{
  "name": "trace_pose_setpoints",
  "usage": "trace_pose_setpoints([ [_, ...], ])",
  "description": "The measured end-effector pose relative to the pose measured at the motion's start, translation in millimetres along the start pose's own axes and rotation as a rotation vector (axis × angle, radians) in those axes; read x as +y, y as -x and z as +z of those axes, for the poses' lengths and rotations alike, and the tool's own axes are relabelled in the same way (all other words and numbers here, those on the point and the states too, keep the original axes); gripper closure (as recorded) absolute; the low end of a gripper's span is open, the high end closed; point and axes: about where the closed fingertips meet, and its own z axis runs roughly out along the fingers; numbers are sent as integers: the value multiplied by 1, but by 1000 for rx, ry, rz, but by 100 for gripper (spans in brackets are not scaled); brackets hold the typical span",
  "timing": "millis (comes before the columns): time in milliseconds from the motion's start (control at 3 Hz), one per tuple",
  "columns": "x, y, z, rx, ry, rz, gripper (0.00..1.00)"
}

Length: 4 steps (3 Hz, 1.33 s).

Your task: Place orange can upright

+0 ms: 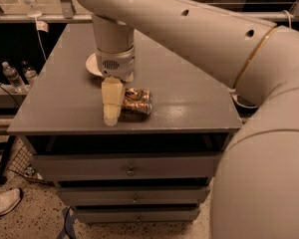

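Note:
The orange can (137, 102) lies on its side on the grey cabinet top (189, 98), near the front edge, its shiny orange-brown and gold side facing up. My gripper (110, 117) points straight down just left of the can, its tip close to the cabinet top. It stands beside the can and touches or nearly touches the can's left end. The can is not held.
A cream round bowl (92, 65) sits behind the gripper, partly hidden by the wrist. The cabinet has drawers (129, 169) below. My large arm (199, 34) spans the right side. Water bottles (14, 77) stand on a shelf at the left.

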Motion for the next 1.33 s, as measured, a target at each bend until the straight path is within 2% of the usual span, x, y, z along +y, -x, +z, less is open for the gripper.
trace_pose_setpoints([
  [333,-12,2,11,15,11,14,2],
  [1000,-22,-1,17,16,19,40,48],
  [1333,-24,-4,16,-16,31,52,71],
])
